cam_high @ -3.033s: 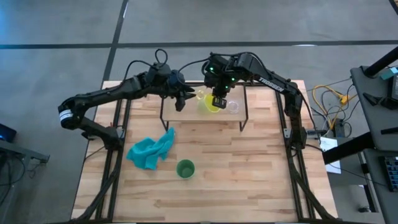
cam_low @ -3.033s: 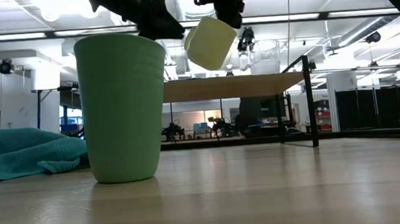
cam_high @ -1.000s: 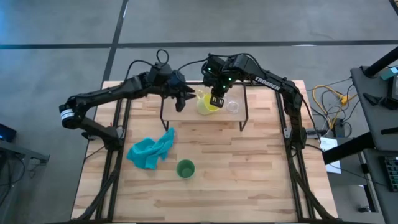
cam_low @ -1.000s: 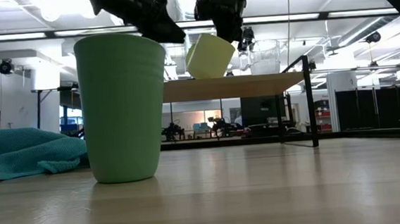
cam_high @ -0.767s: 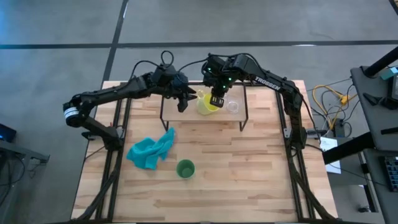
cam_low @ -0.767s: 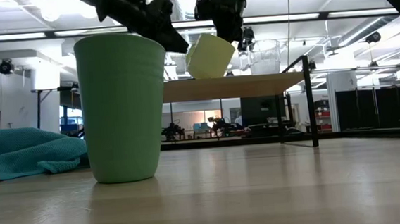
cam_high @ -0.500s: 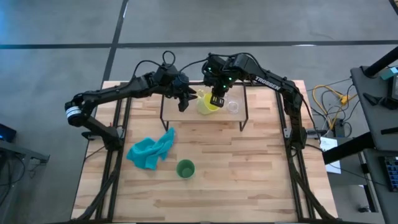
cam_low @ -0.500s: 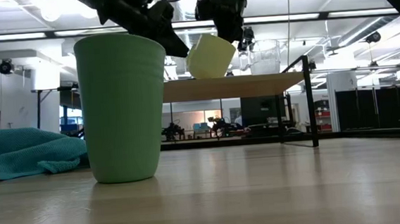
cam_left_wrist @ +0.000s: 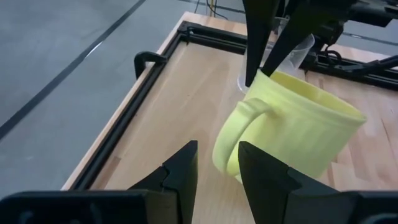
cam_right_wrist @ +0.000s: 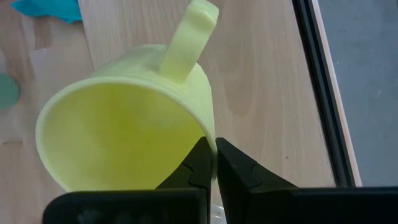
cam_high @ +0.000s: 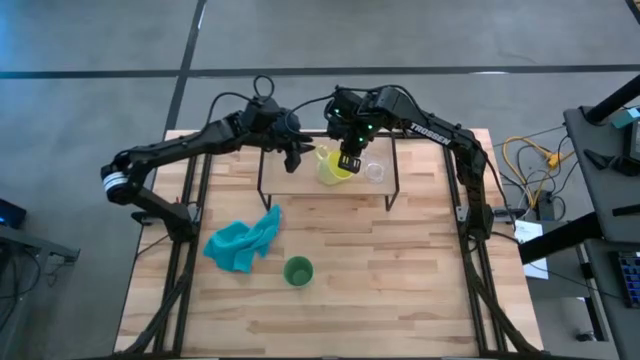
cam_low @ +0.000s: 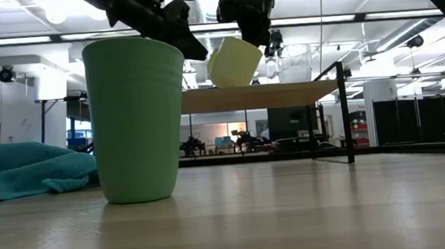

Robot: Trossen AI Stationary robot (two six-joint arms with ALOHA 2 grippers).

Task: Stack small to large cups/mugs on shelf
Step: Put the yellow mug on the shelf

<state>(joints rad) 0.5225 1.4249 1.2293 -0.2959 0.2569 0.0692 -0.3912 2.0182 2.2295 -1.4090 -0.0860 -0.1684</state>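
The right tool (cam_high: 347, 163) pinches the rim of the yellow mug (cam_high: 334, 168), one finger inside the wall and one outside, and holds it tilted over the shelf (cam_high: 300, 172). In the low view the mug (cam_low: 234, 62) leans with its base low and nearly at the plank; whether the base touches cannot be told. The mug's long axis slants away from upright, its mouth toward the right tool and its handle (cam_left_wrist: 244, 127) pointing toward the left tool (cam_high: 293, 158). The left tool hovers just beside the handle with its two fingers (cam_left_wrist: 181, 171) narrowly parted and empty, on the side away from the glass cup (cam_high: 375, 171). The glass cup stands upright on the shelf just beside the mug, on the mug's far side from the left tool. The relation that matters is mug to glass: the two are very close, so righting the mug likely calls for a swing toward the left tool, not toward the glass. The right arm is the nearer and has the grip. The green cup (cam_high: 297, 271) stands well apart on the surface (cam_high: 420, 290), near the teal cloth (cam_high: 243, 243), and obstructs nothing at the shelf.
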